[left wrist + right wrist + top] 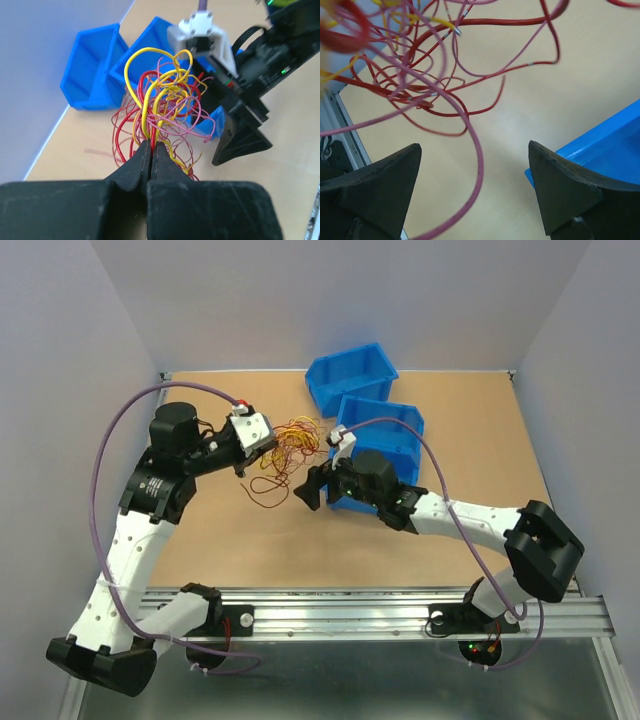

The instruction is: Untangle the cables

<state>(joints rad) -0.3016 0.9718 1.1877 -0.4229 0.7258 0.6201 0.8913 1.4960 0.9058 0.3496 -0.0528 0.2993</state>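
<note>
The left hand (151,150) is clamped shut on the cables (160,95), a tangle of red, yellow and pink loops. The tangle is held near the middle of the table (480,430), toward its far edge. The right hand (475,150) is spread apart just beside the tangle. One pink loop is seen hanging between its jaws, ungripped. Two blue bins (352,375) are set right of the cables, by the far edge.
</note>
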